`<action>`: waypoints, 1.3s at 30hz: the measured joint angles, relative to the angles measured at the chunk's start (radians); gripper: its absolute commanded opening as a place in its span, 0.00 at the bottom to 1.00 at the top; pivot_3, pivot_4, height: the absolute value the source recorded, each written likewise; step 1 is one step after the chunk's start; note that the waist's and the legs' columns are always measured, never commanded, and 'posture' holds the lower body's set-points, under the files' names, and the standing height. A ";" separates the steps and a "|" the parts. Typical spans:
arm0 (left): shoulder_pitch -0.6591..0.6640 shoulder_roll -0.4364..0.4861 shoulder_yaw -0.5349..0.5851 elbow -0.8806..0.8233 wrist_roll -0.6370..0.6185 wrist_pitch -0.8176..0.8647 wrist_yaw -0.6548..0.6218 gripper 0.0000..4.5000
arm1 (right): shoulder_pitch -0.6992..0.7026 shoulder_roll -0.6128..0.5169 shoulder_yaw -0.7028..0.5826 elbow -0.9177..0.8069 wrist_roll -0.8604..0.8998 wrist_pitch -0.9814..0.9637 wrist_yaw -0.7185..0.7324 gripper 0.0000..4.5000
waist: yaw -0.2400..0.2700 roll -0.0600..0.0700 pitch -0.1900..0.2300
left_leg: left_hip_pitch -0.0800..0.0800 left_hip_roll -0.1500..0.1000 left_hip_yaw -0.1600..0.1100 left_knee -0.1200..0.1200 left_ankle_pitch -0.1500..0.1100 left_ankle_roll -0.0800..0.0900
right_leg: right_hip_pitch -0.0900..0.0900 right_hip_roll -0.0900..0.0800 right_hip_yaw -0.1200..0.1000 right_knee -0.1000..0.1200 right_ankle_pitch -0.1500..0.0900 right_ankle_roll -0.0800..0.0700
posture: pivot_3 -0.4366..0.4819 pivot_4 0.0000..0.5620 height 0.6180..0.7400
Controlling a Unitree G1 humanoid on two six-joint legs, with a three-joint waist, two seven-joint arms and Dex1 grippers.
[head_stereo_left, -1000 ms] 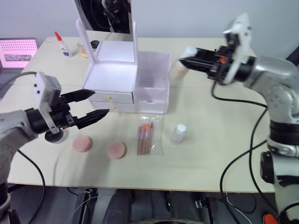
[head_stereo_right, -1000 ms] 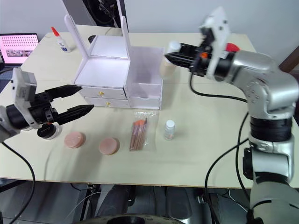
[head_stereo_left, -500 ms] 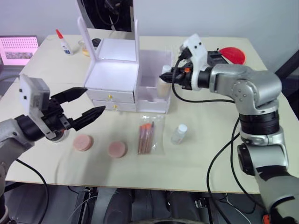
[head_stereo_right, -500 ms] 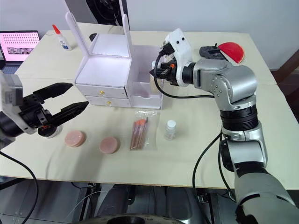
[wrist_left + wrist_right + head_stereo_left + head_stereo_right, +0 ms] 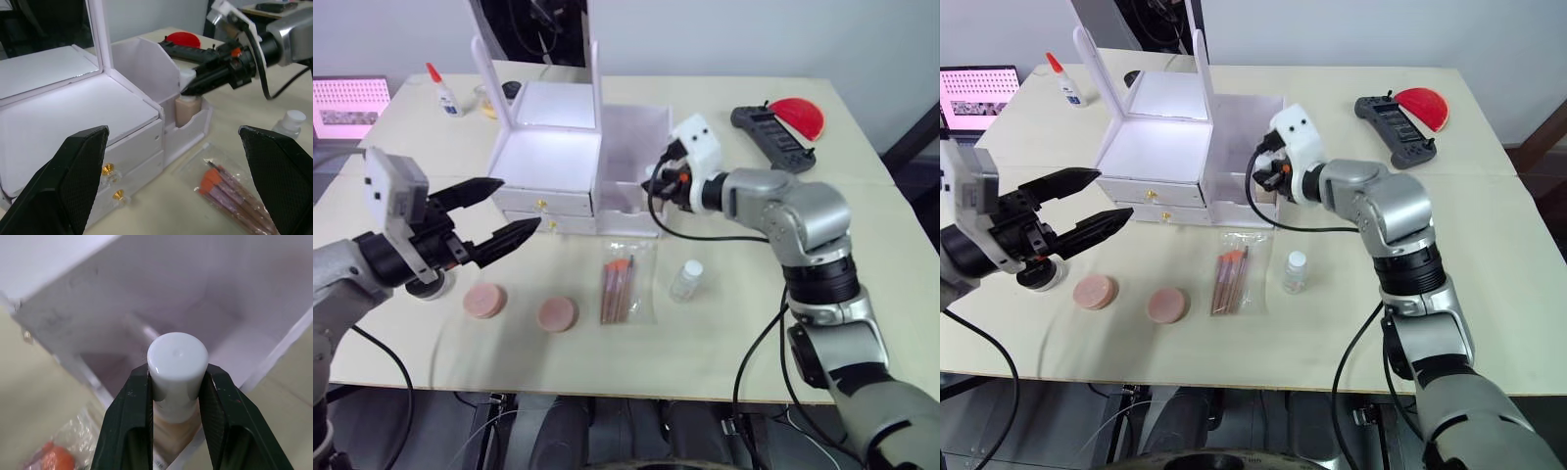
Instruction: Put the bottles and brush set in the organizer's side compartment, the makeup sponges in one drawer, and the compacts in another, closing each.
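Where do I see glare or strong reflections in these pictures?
Left eye view: the organizer has its flat top washed out to bright white below the mirror. Right wrist view: the beige bottle carries a soft highlight on its white cap. Left wrist view: the mirror reflects that pale top.

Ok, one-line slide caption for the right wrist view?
Right pincer gripping the beige-liquid bottle by its white cap, lowering it into the organizer's side compartment.
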 measured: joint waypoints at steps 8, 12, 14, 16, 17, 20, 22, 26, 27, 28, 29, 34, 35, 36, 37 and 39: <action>-0.011 0.011 -0.020 0.041 0.015 -0.018 -0.032 1.00 | -0.008 -0.041 -0.055 -0.056 0.032 0.028 0.059 0.99 | -0.004 0.000 0.000 | 0.000 0.005 0.000 0.000 0.000 0.000 | 0.000 0.006 0.001 0.000 0.002 -0.002 | 0.48 0.27 1.00; 0.004 0.016 -0.020 0.072 0.031 -0.033 -0.067 1.00 | -0.052 -0.123 -0.189 -0.073 0.139 0.022 0.176 0.99 | -0.003 0.000 0.000 | 0.001 0.008 0.000 0.000 0.000 0.000 | 0.000 0.009 0.001 0.000 0.003 -0.004 | 0.48 0.27 1.00; 0.026 0.019 -0.013 0.094 0.042 -0.038 -0.080 1.00 | -0.048 -0.167 -0.234 -0.069 0.149 -0.029 0.224 0.99 | -0.004 0.000 0.000 | 0.002 0.008 0.000 0.000 0.000 0.000 | 0.000 0.009 0.001 0.000 0.003 -0.004 | 0.48 0.27 1.00; 0.088 0.032 0.014 0.132 0.062 -0.054 -0.119 1.00 | 0.001 -0.215 -0.268 -0.046 0.141 -0.173 0.303 0.99 | -0.006 -0.001 -0.001 | 0.002 0.008 0.000 0.000 0.000 0.000 | 0.000 0.009 0.001 0.000 0.003 -0.004 | 0.48 0.27 1.00; 0.139 0.039 0.047 0.164 0.079 -0.069 -0.152 1.00 | 0.048 -0.251 -0.289 -0.006 0.138 -0.269 0.357 0.99 | -0.007 -0.002 -0.001 | 0.002 0.008 0.001 -0.001 0.000 0.000 | 0.000 0.009 0.001 -0.001 0.003 -0.004 | 0.48 0.27 1.00; 0.288 0.044 0.174 0.326 0.162 -0.129 -0.216 1.00 | 0.182 -0.362 -0.365 0.235 0.077 -0.489 0.470 0.99 | -0.005 -0.002 -0.001 | 0.002 0.008 0.003 -0.001 0.000 0.000 | 0.000 0.009 0.002 -0.002 0.002 -0.006 | 0.48 0.27 1.00; 0.350 0.036 0.242 0.393 0.195 -0.165 -0.246 1.00 | 0.226 -0.396 -0.377 0.392 0.028 -0.619 0.515 0.99 | -0.007 -0.001 -0.001 | 0.002 0.009 0.004 -0.001 0.000 0.000 | 0.000 0.009 0.003 -0.002 0.001 -0.009 | 0.48 0.27 1.00; 0.428 -0.020 0.369 0.470 0.227 -0.264 -0.268 1.00 | 0.258 -0.432 -0.412 0.646 -0.035 -0.856 0.516 0.99 | -0.009 -0.001 -0.001 | 0.009 0.010 0.005 -0.001 0.000 0.000 | 0.005 0.009 0.003 -0.002 0.002 -0.012 | 0.48 0.27 1.00; 0.470 -0.041 0.405 0.516 0.242 -0.286 -0.270 1.00 | 0.284 -0.455 -0.426 0.721 -0.059 -0.917 0.505 0.99 | -0.008 -0.001 -0.001 | 0.012 0.010 0.006 -0.002 0.000 0.000 | 0.008 0.009 0.003 -0.003 0.002 -0.011 | 0.48 0.27 1.00; 0.508 -0.055 0.427 0.563 0.260 -0.309 -0.279 1.00 | 0.299 -0.465 -0.440 0.785 -0.074 -0.966 0.497 0.99 | -0.010 -0.001 -0.001 | 0.014 0.010 0.006 -0.002 -0.001 0.000 | 0.010 0.009 0.004 -0.004 0.001 -0.011 | 0.48 0.27 1.00; 0.545 -0.068 0.435 0.603 0.280 -0.331 -0.293 1.00 | 0.307 -0.469 -0.447 0.842 -0.088 -1.004 0.492 0.99 | -0.012 -0.001 -0.001 | 0.015 0.010 0.007 -0.003 -0.001 0.000 | 0.011 0.008 0.004 -0.005 0.001 -0.011 | 0.48 0.27 1.00; 0.548 -0.081 0.462 0.646 0.285 -0.360 -0.304 1.00 | 0.302 -0.446 -0.447 0.910 -0.098 -1.094 0.493 0.99 | -0.017 -0.001 -0.001 | 0.017 0.012 0.007 0.000 -0.001 -0.001 | 0.013 0.008 0.004 -0.003 0.002 -0.012 | 0.48 0.27 1.00; 0.541 -0.080 0.468 0.645 0.279 -0.361 -0.302 1.00 | 0.300 -0.445 -0.447 0.911 -0.098 -1.101 0.494 0.99 | -0.017 -0.001 -0.001 | 0.018 0.012 0.008 0.000 -0.001 -0.001 | 0.014 0.008 0.004 -0.004 0.002 -0.012 | 0.48 0.27 1.00; 0.531 -0.079 0.468 0.644 0.275 -0.361 -0.300 1.00 | 0.297 -0.445 -0.446 0.910 -0.099 -1.106 0.494 0.99 | -0.017 -0.001 -0.002 | 0.018 0.012 0.008 0.000 -0.001 -0.001 | 0.015 0.008 0.004 -0.004 0.002 -0.012 | 0.48 0.27 1.00; 0.507 -0.079 0.466 0.645 0.270 -0.360 -0.298 1.00 | 0.295 -0.444 -0.444 0.908 -0.100 -1.107 0.493 0.99 | -0.015 -0.001 -0.002 | 0.018 0.012 0.008 0.000 -0.001 0.000 | 0.015 0.008 0.004 -0.003 0.002 -0.012 | 0.48 0.27 1.00; 0.471 -0.074 0.461 0.645 0.262 -0.357 -0.291 1.00 | 0.284 -0.439 -0.436 0.896 -0.104 -1.097 0.494 0.99 | -0.014 -0.001 -0.002 | 0.017 0.013 0.008 0.000 0.000 0.000 | 0.014 0.008 0.004 -0.003 0.003 -0.014 | 0.48 0.27 1.00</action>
